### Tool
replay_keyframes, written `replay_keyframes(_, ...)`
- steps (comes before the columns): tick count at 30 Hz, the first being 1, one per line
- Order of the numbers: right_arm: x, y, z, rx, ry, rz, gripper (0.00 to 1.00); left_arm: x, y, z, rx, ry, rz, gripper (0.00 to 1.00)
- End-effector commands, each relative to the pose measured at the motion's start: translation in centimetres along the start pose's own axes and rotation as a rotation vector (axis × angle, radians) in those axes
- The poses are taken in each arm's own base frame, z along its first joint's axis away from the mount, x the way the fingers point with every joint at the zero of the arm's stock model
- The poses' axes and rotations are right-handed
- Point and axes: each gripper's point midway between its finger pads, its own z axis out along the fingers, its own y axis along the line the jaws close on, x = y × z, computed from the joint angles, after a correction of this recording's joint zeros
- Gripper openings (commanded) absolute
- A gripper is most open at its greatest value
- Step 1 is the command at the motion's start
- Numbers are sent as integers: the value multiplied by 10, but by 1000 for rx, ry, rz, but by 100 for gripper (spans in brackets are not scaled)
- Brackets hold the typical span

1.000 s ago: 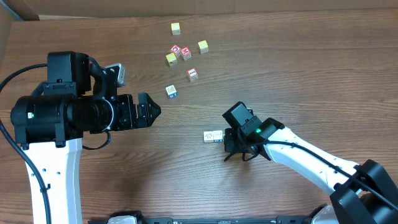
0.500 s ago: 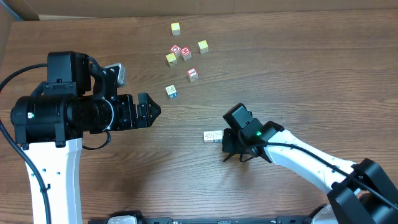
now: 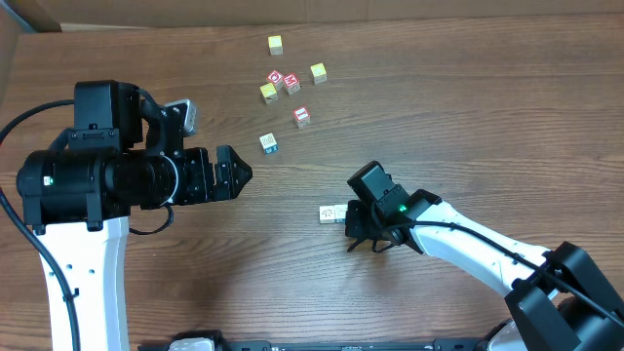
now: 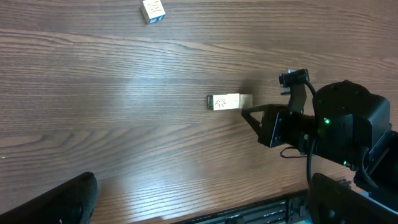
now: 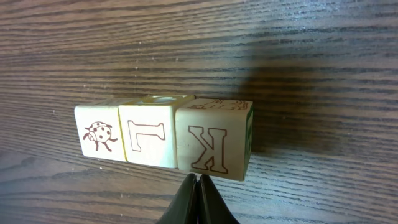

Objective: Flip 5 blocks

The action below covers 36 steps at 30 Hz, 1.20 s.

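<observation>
Your right gripper (image 5: 199, 186) has its fingers pressed together into one thin point, with nothing held. In the wrist view that tip sits at 6 o'clock of the row, right by the seam between the K block (image 5: 214, 140) and the L block (image 5: 149, 134). The ladybug block (image 5: 99, 137) ends the row at 9 o'clock. I cannot tell whether the tip touches wood. A closed tip suits prodding or tipping a small cube better than pinching it, which is likely why you hold it so. Your left gripper (image 3: 239, 174) hangs spread wide and empty, well off at 9 o'clock overhead, out of the way. The red-bordered block (image 3: 302, 116) and a pale block (image 3: 268, 143) lie toward 12 o'clock, near the yellow cubes (image 3: 318, 72).
</observation>
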Motion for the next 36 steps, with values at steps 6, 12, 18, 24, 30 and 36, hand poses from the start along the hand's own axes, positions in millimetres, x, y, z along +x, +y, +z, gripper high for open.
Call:
replay_keyframes(6,1,13,-11,-46,29,-19,4,-5,-1,-4,0,-18,3,100)
replay_keyframes(12,-28,25,-39,-40,-72,-62,4,-5,-1,-4,0,-18,3,100)
replay_keyframes(18,-50,-5,-40,76,-167,-20,8,-5,-1,-4,0,-18,3,100)
replay_keyframes(24,-55,-24,-29,114,-148,23,8,-5,-1,-4,0,-18,3,100)
replay_keyframes(30,-44,-28,-3,117,-68,28,8,-5,-1,-4,0,-18,3,100)
replay_keyframes(36,-35,-28,12,104,-8,33,11,-5,-1,-4,0,-18,3,100)
